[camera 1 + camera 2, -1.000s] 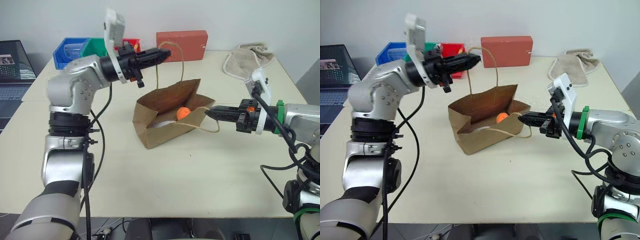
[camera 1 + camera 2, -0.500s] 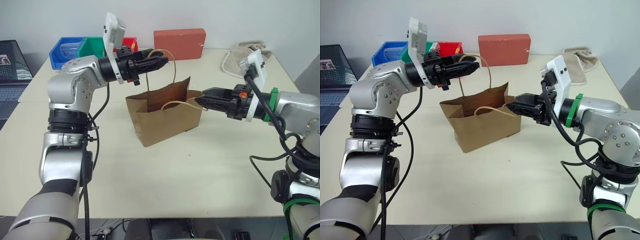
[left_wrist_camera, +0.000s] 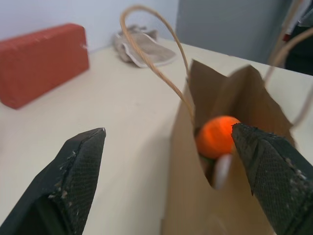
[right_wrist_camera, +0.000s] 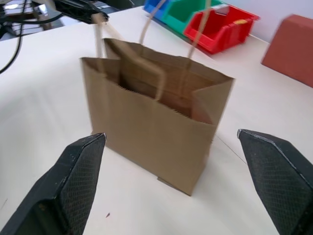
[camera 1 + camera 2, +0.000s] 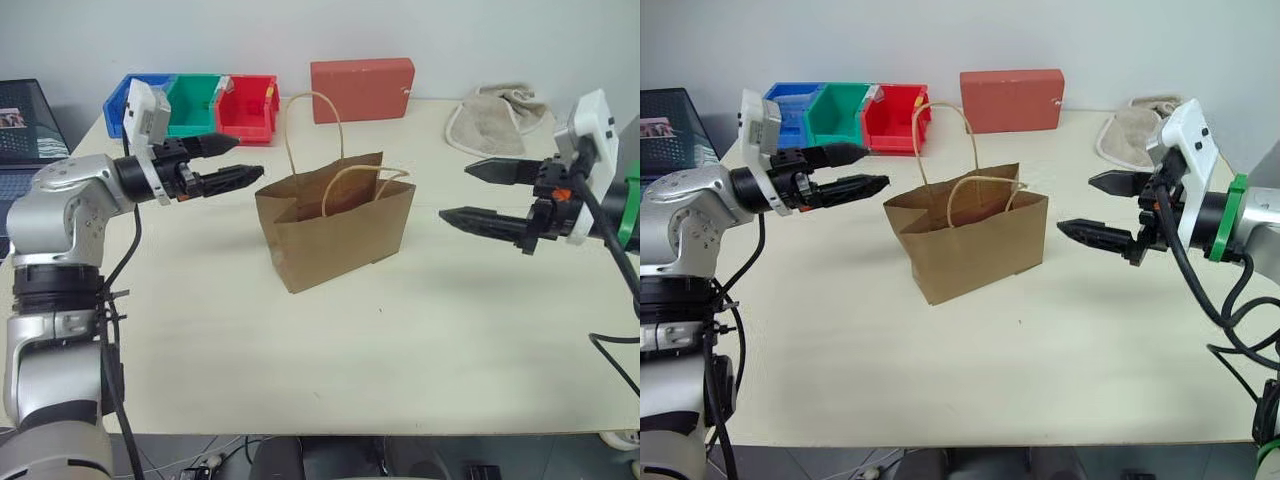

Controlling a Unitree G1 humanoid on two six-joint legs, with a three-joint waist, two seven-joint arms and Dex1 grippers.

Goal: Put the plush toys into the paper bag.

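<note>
The brown paper bag [image 5: 335,230] stands upright in the middle of the table, both loop handles sticking up and free. Looking into its mouth in the left wrist view, I see the orange plush toy [image 3: 217,136] inside, with a bit of the white plush toy [image 3: 222,169] just under it. My left gripper [image 5: 250,157] hovers to the left of the bag, open and holding nothing. On the bag's right, my right gripper [image 5: 454,189] is open wide, clear of the bag, its fingers empty.
A red rectangular box [image 5: 362,90] and a row of blue, green and red bins [image 5: 190,100] line the far edge. A beige cloth [image 5: 495,120] lies at the back right. A laptop [image 5: 25,125] sits off the table's left.
Both grippers opened, let go of the bag's handles and drew away. The left swung out left and down, the right pulled back to the right. The bag went from tilted to upright.
</note>
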